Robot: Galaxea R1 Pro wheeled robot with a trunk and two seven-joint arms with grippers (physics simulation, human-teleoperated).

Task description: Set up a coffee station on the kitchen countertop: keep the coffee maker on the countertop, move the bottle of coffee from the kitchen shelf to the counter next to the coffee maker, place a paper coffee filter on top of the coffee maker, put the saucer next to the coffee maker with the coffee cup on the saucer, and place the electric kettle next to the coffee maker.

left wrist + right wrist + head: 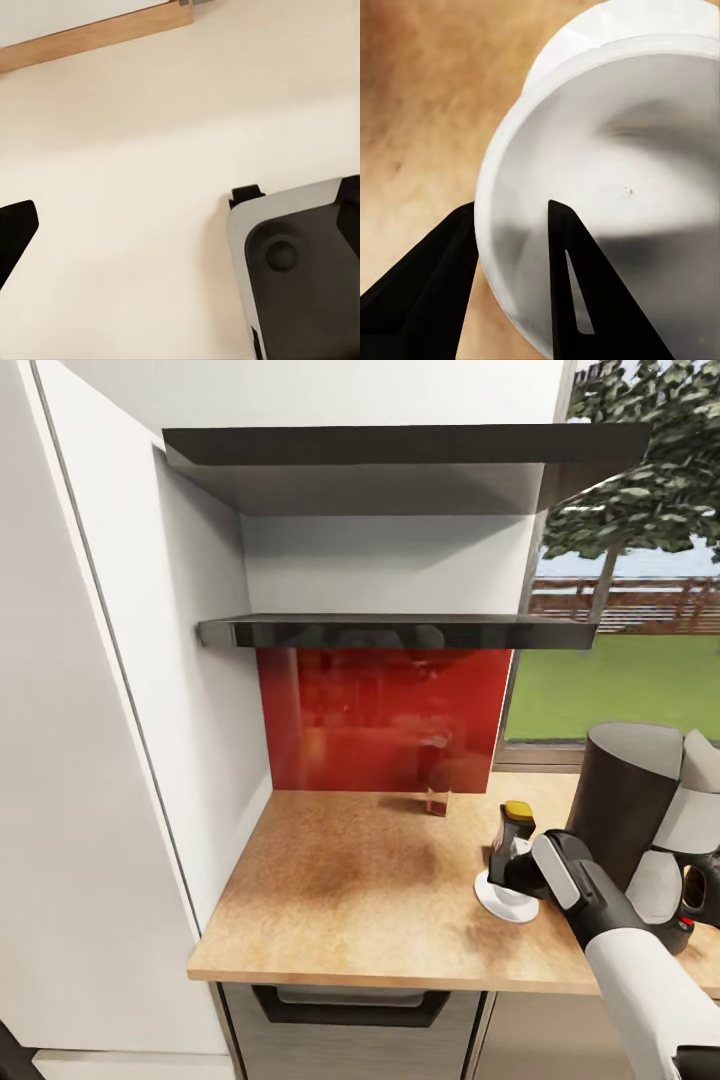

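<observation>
A wooden desk (340, 880) was seen below two dark shelves (400, 630) and a red backsplash (385, 720). The right gripper (505, 860) was held low over a white saucer (505, 903) near the desk's front edge. A coffee maker (625, 800) stood just beside it. A small brown object (438, 801) lay by the backsplash.
</observation>
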